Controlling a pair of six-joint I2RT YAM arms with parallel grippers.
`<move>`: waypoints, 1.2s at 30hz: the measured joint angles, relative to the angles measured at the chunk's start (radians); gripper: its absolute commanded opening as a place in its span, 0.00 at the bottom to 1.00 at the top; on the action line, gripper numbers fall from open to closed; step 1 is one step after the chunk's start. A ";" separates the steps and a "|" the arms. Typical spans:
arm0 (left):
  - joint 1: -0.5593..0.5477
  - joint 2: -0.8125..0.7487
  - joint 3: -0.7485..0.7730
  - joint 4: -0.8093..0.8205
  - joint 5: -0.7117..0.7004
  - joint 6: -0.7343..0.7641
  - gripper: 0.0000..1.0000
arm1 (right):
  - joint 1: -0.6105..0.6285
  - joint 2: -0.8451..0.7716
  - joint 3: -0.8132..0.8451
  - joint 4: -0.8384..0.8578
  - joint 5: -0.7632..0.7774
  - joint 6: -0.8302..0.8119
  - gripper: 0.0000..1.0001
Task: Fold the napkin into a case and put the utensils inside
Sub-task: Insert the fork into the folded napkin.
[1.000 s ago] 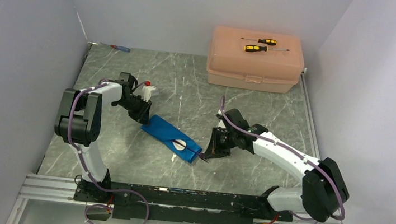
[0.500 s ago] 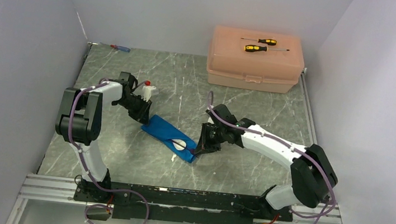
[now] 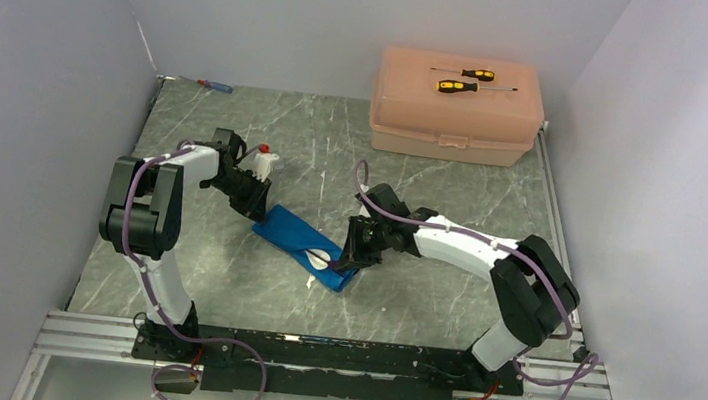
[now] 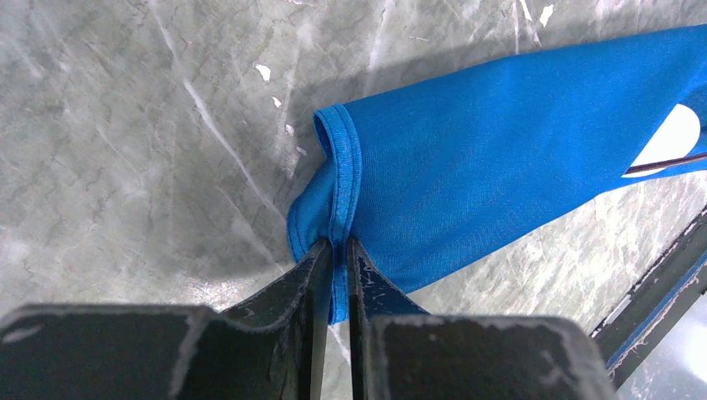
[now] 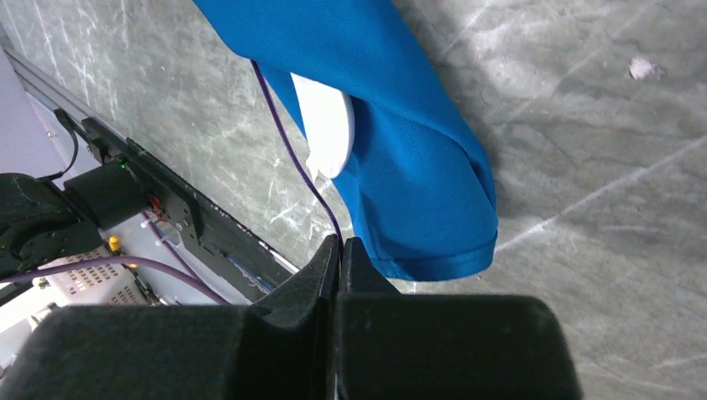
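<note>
1. Top external view: at the near edge, a black rail [image 3: 332,354] carries both arm bases on the grey marbled table [image 3: 219,285].
2. The napkin [image 3: 291,233], a slim blue strip, lies diagonally mid-table between the arms. The white spoon [image 3: 321,258] is partly covered at its far-left end.
3. The left tool [image 4: 335,250] is clamped on the napkin's hemmed far-left corner.
4. The right tool [image 5: 340,243] is pressed together on the thin purple fork [image 5: 288,142], whose far end disappears under the cloth.
5. Far right, a peach box [image 3: 455,121] carries two yellow-and-black screwdrivers [image 3: 466,88]. A small screwdriver [image 3: 214,85] lies far left.
6. Pale walls [image 3: 350,18] enclose three sides.
</note>
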 measured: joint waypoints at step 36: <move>0.099 0.026 0.148 -0.248 -0.012 0.021 0.73 | -0.038 -0.185 0.129 -0.163 0.199 -0.280 1.00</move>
